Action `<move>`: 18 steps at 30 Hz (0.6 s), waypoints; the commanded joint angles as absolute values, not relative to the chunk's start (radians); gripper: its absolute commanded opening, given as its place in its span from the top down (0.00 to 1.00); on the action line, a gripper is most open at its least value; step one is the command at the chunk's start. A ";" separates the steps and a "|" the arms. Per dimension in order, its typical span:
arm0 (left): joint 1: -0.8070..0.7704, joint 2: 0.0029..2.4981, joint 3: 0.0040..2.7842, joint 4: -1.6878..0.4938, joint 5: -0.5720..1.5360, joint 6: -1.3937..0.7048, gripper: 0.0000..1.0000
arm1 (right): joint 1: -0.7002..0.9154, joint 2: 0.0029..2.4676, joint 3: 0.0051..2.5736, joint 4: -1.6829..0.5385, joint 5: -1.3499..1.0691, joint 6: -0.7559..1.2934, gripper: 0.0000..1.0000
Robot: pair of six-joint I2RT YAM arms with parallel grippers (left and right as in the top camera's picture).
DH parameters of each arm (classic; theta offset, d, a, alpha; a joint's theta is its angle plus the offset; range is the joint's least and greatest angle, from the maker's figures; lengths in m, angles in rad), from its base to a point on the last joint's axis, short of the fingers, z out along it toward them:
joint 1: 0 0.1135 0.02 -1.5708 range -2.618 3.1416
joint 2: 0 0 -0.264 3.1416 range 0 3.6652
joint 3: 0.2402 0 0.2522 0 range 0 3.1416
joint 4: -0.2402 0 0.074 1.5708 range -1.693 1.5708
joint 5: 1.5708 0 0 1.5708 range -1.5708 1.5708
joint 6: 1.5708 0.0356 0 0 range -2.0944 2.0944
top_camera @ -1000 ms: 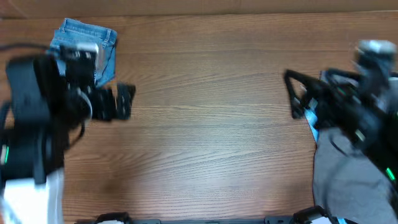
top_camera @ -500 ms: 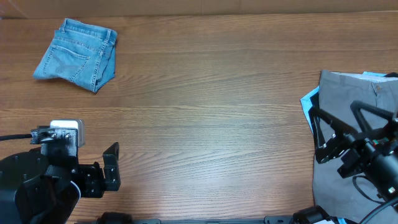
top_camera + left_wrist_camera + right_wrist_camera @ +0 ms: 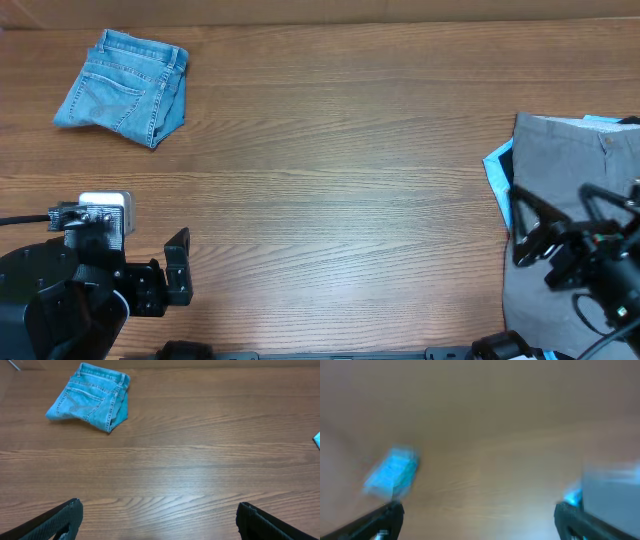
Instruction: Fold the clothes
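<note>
The light-blue denim jeans (image 3: 125,85) lie folded into a small bundle at the table's far left, back pocket up; they also show in the left wrist view (image 3: 90,396) and as a blurred blue patch in the right wrist view (image 3: 392,472). Grey trousers (image 3: 575,190) lie at the right edge over a bright blue item (image 3: 496,172). My left gripper (image 3: 178,268) is open and empty near the front left edge, far from the jeans. My right gripper (image 3: 555,225) is open and empty above the grey trousers.
The wooden table (image 3: 340,180) stretches between the two arms. The grey trousers and blue item also show blurred at the right of the right wrist view (image 3: 612,485). The table's far edge runs along the top of the overhead view.
Both arms have pulled back from the table's far side toward the front edge, the left leaving the folded jeans where they lie. In the last half second only the right arm shifted slightly.
</note>
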State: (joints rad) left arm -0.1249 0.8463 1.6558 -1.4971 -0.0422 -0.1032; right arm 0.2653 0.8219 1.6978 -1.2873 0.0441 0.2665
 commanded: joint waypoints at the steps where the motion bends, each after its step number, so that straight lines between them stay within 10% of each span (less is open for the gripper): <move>1: -0.132 0.844 1.654 -1.496 -0.055 -0.120 0.00 | 0.194 0.686 1.481 -1.066 0.188 0.173 0.00; 18: -0.132 0.844 1.654 -1.496 -0.055 -0.120 0.00 | 0.088 0.121 0.404 -0.313 0.182 0.160 0.00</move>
State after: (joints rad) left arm -0.1249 0.8463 1.6539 -1.4979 -0.0425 -0.1059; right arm 0.0952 0.2001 0.5388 -0.3481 0.1726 0.1680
